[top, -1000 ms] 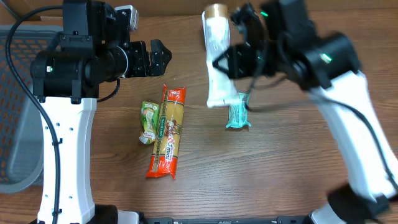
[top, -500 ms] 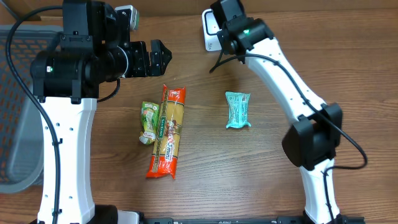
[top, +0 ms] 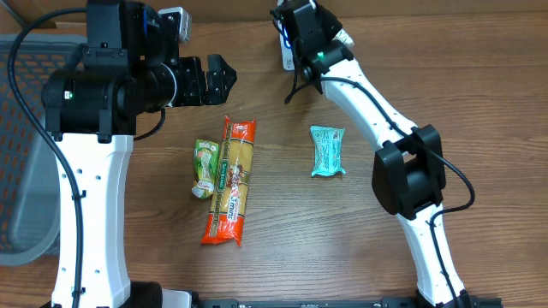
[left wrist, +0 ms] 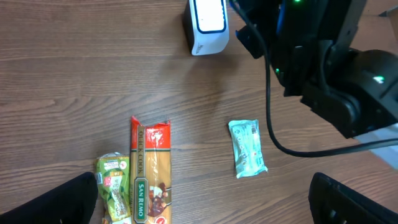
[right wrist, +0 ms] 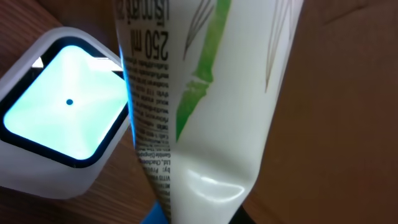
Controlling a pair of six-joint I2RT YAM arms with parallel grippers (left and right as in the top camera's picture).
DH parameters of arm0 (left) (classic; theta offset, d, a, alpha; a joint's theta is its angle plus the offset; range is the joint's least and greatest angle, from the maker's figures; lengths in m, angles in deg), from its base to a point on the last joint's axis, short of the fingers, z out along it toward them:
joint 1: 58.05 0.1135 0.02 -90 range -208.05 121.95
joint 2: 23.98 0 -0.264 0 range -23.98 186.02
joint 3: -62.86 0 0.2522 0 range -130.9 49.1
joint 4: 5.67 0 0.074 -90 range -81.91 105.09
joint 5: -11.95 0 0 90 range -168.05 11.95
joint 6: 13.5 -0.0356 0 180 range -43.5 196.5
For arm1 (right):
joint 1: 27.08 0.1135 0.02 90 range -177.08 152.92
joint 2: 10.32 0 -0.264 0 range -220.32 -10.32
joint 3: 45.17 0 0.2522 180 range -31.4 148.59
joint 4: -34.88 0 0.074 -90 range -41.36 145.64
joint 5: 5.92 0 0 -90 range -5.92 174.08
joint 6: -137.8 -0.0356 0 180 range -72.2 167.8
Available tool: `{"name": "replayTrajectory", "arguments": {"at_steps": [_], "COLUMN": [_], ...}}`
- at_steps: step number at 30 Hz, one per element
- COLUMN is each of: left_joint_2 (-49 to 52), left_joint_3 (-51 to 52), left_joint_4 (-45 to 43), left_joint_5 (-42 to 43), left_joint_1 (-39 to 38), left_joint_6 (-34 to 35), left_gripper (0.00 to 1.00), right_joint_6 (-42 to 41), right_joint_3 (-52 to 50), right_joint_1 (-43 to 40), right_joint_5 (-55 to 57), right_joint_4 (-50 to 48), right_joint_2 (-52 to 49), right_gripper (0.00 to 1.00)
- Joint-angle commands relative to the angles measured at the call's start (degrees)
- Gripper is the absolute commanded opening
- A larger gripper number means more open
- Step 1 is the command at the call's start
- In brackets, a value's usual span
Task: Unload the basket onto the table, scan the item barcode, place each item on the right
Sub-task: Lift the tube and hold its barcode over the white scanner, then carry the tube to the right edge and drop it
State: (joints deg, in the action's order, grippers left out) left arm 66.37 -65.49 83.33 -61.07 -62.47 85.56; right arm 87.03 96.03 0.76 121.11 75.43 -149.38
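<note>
My right gripper [right wrist: 200, 213] is shut on a white tube [right wrist: 205, 93] with green leaf art and small print. The tube hangs just right of the white barcode scanner [right wrist: 62, 118], whose square window glows pale green. From overhead, the right gripper [top: 301, 34] is at the back of the table over the scanner [top: 287, 56], and the arm hides most of the tube. My left gripper [top: 214, 79] hovers open and empty high above the table, its dark fingertips [left wrist: 56, 202] at the lower corners of the left wrist view.
On the table lie a long orange pasta pack [top: 231, 181], a small green packet [top: 204, 168] touching its left side, and a teal packet [top: 327, 151] to the right. A grey mesh basket [top: 21, 171] stands at the left edge.
The right arm swung the tube from above the table's middle back to the scanner at the far edge. The left arm has not moved.
</note>
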Motion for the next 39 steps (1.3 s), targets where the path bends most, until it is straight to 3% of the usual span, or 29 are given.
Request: {"name": "replayTrajectory", "arguments": {"at_steps": [1,27,33,39], "left_joint_2": [0.42,0.42,0.42,0.42], "left_joint_3": [-0.26,-0.26,-0.26,-0.26], "left_joint_4": [-0.04,-0.04,-0.04,-0.04], "left_joint_5": [0.46,0.46,0.46,0.46], "left_joint_1": [0.26,0.28,0.28,0.26], "left_joint_6": [-0.04,-0.04,-0.04,-0.04], "left_gripper": [1.00,0.99,1.00,1.00], "right_joint_6": [7.89,9.70,2.23,-15.80], "right_joint_3": [1.90,1.53,1.53,1.55], "right_joint_1": [0.28,0.81,0.92,-0.26], "right_joint_5": [6.95,8.35,0.22,-13.77], "right_joint_4": [-2.91,-3.10,5.70,17.40], "right_joint_2": [-1.40,-4.76,4.50,20.65], "right_gripper": [0.04,0.04,0.04,0.04]}}
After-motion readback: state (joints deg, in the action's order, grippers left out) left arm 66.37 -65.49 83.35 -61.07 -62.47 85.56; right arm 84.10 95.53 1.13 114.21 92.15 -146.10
